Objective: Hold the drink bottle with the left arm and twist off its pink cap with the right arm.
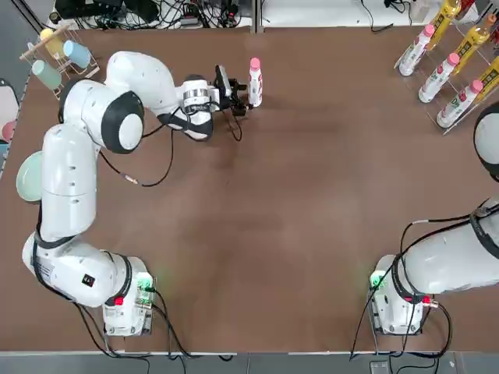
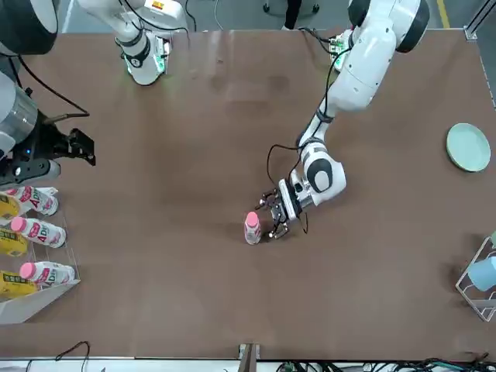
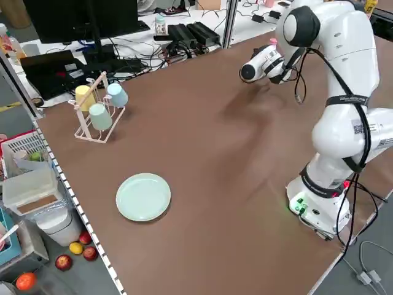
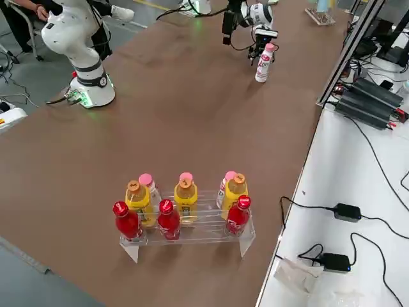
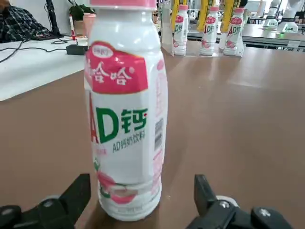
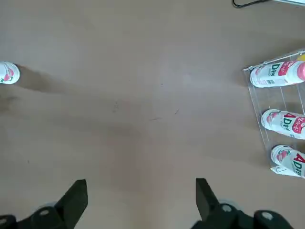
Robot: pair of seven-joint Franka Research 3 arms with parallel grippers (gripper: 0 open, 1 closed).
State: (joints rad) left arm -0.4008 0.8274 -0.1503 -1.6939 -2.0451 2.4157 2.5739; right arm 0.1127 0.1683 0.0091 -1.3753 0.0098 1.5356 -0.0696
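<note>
The table [image 1: 312, 195] is bare in the middle. The left gripper [image 1: 243, 95] is held wide open around the upright drink bottle [image 1: 254, 86], nothing squeezed. The bottle looks light, smooth, tippy; its middle should be gripped. The pink cap [image 1: 255, 63] is on. The right gripper [image 6: 140, 202] is kept open, empty, near the rack [image 1: 448, 54].

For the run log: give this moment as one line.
left gripper: open, straddling drink bottle | pink cap: on | right gripper: open, far away

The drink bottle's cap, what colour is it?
Pink, on the drink bottle and its pink cap; the top view shows it best.
</note>
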